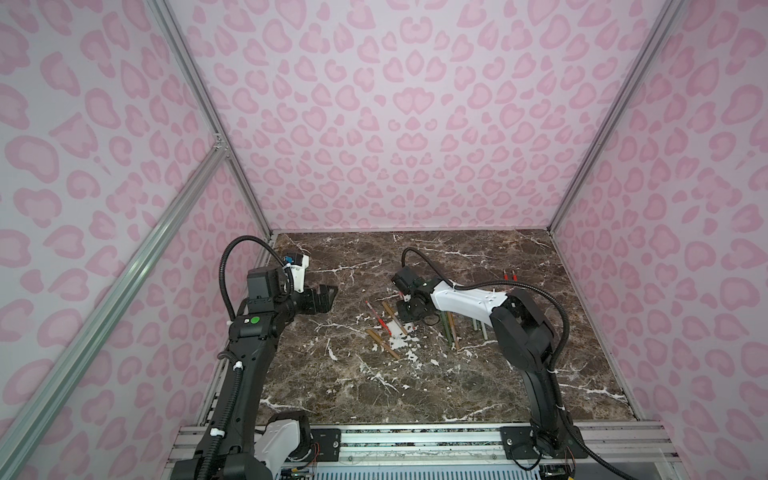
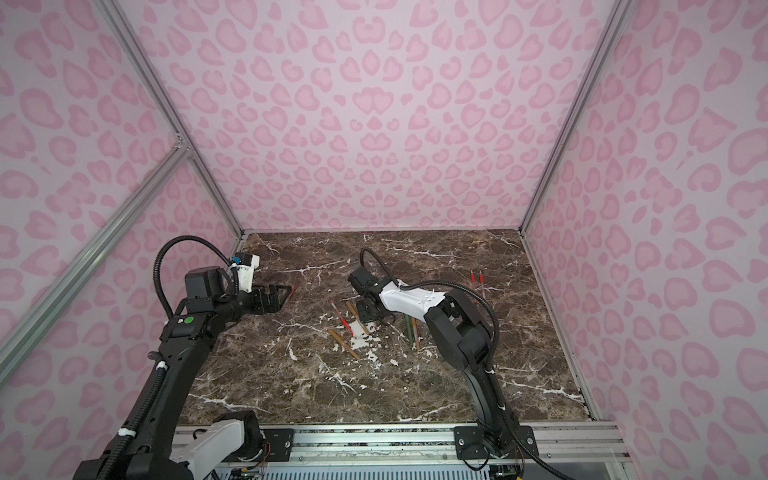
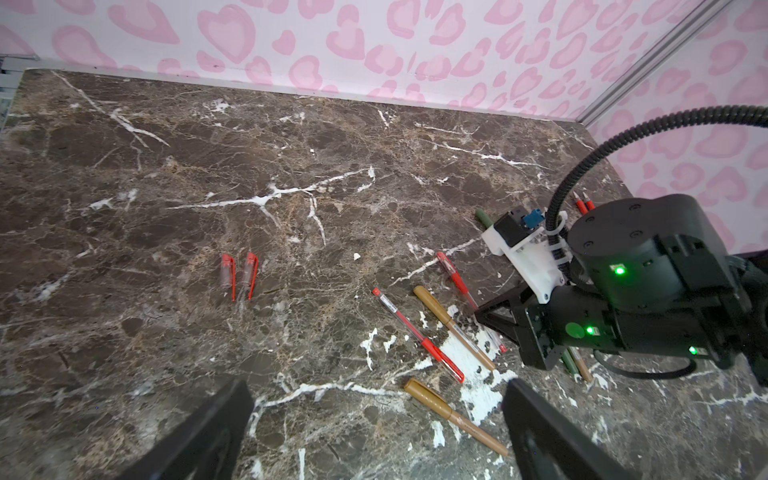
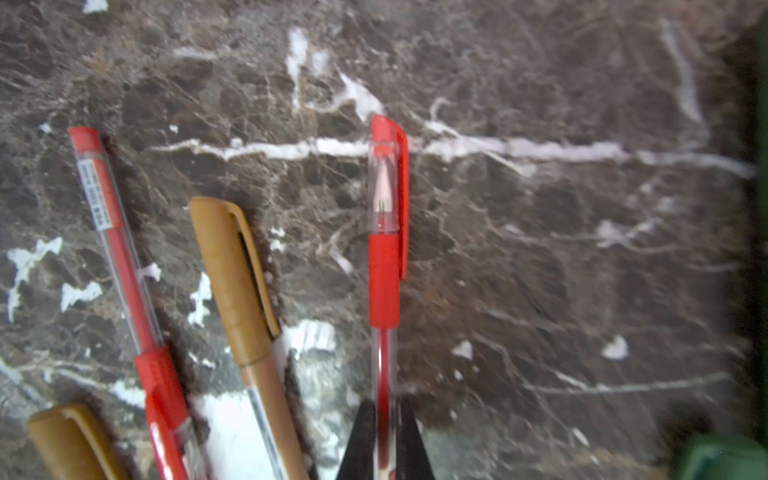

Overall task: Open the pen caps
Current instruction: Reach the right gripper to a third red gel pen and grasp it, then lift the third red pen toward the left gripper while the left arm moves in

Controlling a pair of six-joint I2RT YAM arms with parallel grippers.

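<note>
My right gripper (image 4: 384, 415) is shut on the clear barrel of a red pen (image 4: 384, 291) lying on the marble; its red-clipped cap (image 4: 388, 187) is still on. In both top views this gripper (image 1: 405, 320) points down among the pens. Beside the held pen lie a tan capped pen (image 4: 232, 274), a second red pen (image 4: 124, 266) and another tan cap (image 4: 70, 440). My left gripper (image 3: 374, 419) hovers open and empty at the left (image 1: 328, 297). Two loose red caps (image 3: 239, 274) lie side by side on the table.
Green pens (image 1: 449, 328) and pale ones (image 1: 478, 328) lie under the right arm. Two uncapped red pen bodies (image 1: 510, 274) rest at the back right. Pink patterned walls (image 1: 415, 124) close in the marble table (image 1: 374, 395) on three sides.
</note>
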